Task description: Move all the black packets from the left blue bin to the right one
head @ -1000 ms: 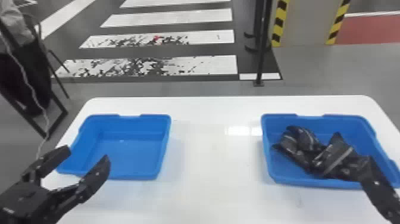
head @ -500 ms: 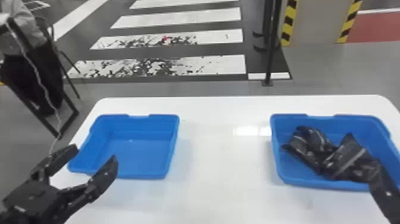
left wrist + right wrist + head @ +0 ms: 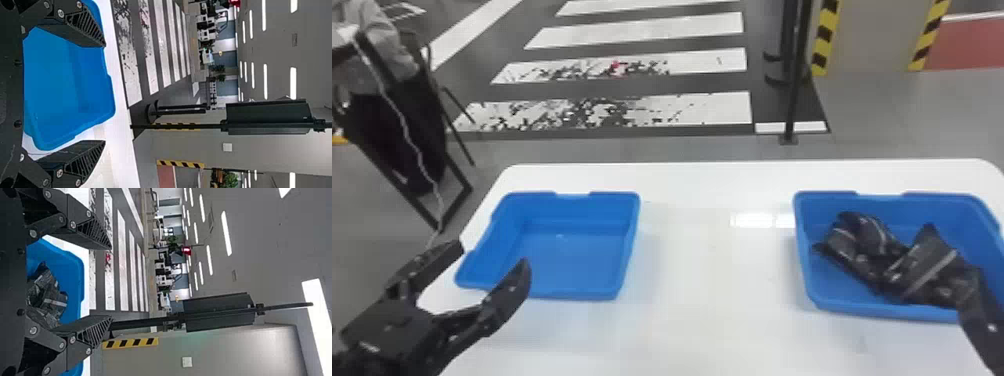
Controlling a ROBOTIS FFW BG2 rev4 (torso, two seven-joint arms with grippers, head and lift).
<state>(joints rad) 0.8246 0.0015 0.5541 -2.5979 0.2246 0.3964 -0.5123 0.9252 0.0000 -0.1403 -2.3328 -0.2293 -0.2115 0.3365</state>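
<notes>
Black packets (image 3: 862, 240) lie heaped in the right blue bin (image 3: 887, 311), the left blue bin (image 3: 572, 255) bare inside; the job looks done. The right gripper is held level, well above the right bin, fingers apart, while the left gripper (image 3: 492, 255), also spread, hangs over the bench's (image 3: 692, 325) near left part
</notes>
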